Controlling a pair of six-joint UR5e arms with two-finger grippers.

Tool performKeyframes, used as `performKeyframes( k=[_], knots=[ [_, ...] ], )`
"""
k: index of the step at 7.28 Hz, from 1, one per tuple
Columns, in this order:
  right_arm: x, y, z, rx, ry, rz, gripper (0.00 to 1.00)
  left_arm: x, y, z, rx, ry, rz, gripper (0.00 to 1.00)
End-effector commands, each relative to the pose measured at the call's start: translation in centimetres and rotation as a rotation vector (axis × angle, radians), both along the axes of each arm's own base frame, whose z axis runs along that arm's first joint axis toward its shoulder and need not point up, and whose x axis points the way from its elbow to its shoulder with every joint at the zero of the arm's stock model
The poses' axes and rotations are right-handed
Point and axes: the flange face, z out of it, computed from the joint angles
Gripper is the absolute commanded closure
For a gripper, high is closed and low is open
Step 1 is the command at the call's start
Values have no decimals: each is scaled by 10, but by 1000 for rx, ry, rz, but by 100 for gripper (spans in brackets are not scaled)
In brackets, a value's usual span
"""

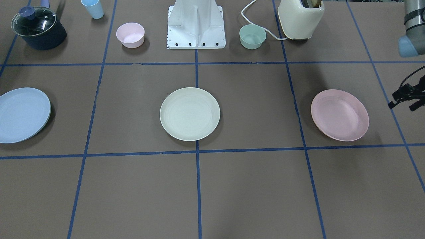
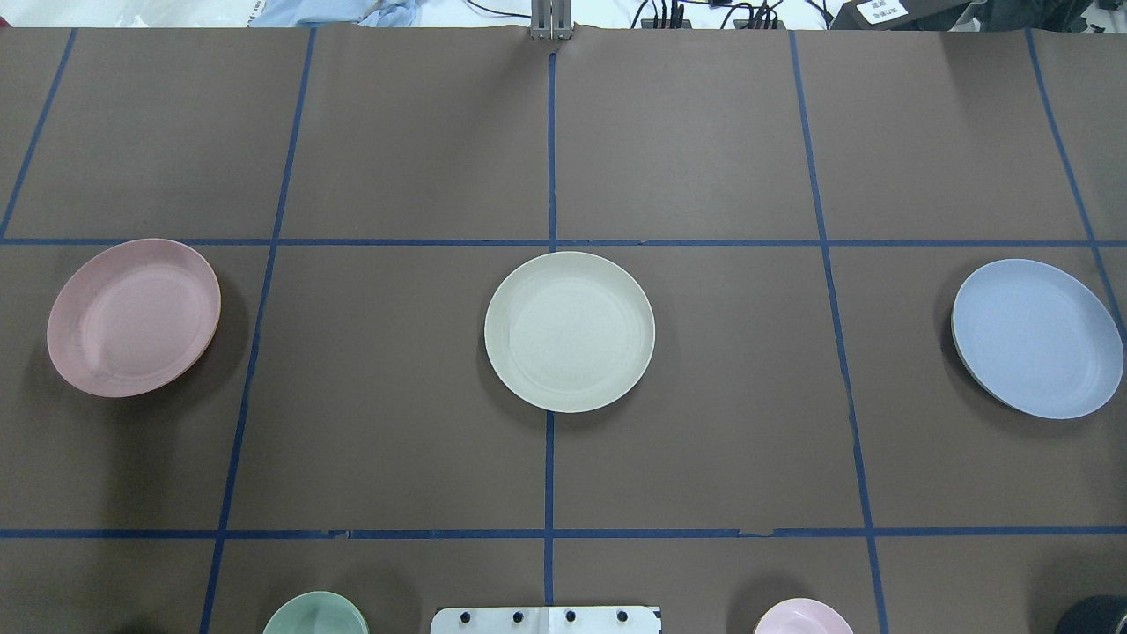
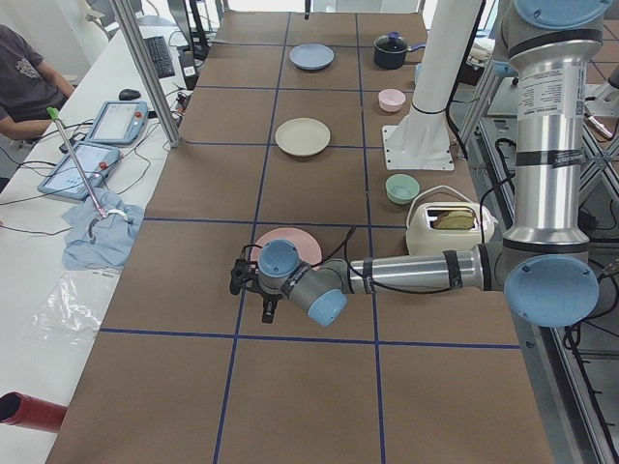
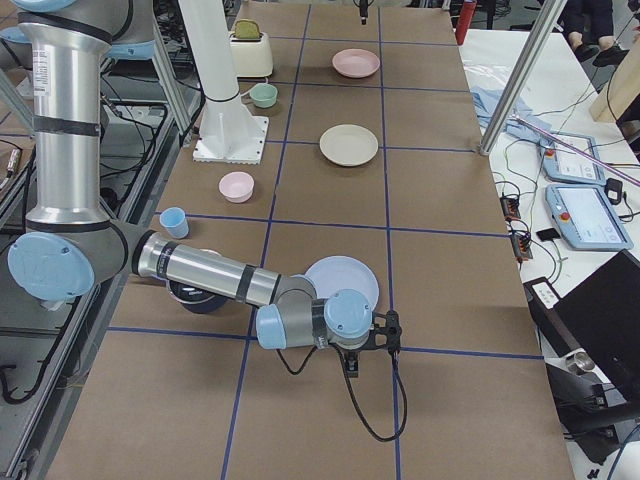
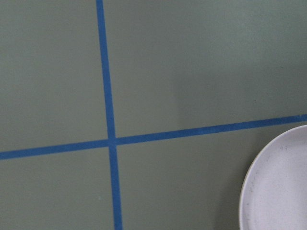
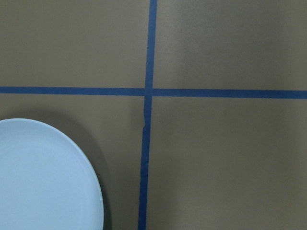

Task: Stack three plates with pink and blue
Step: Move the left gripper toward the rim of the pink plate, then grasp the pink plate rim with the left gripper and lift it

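Observation:
Three plates lie apart in a row on the brown table. The cream-green plate [image 1: 190, 114] is in the middle. The pink plate [image 1: 339, 115] lies on the robot's left and shows at the lower right of the left wrist view [image 5: 278, 187]. The blue plate [image 1: 23, 114] lies on the robot's right and shows in the right wrist view [image 6: 43, 177]. My left gripper [image 1: 404, 105] hovers just outside the pink plate, empty, its fingers apart. My right gripper [image 4: 372, 340] hovers beside the blue plate [image 4: 345, 280]; it is open.
Along the robot's side stand a dark pot with a glass lid [image 1: 38, 28], a light blue cup [image 1: 93, 8], a small pink bowl [image 1: 130, 35], the white robot base [image 1: 196, 30], a small green bowl [image 1: 252, 36] and a cream toaster [image 1: 300, 18].

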Motion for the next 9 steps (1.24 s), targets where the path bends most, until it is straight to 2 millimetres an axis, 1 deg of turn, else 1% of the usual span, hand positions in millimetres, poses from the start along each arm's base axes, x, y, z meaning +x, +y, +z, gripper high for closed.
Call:
performKeyframes(
  k=[1,2,3,4,5,7,9],
  knots=[
    [-18,-2,-2,-37,-4,10,0,59,26,9,-58,30,-27,9],
    [-22,-3,-4,-37,-4,3,0,77,30,8,-53,22,1,12],
    [-25,-5,-5,-34,-4,-4,0,88,30,5,-51,26,21,29],
    [-26,-7,-6,-30,0,-4,0,92,31,4,-52,26,30,59],
    [-27,-9,-9,-24,4,-4,0,92,32,2,-51,31,33,100],
    [-27,-10,-11,-19,3,-4,0,87,35,-5,-47,38,32,100],
    [-34,-11,-13,-14,3,-20,0,84,38,-22,-61,95,78,100]
  ],
)
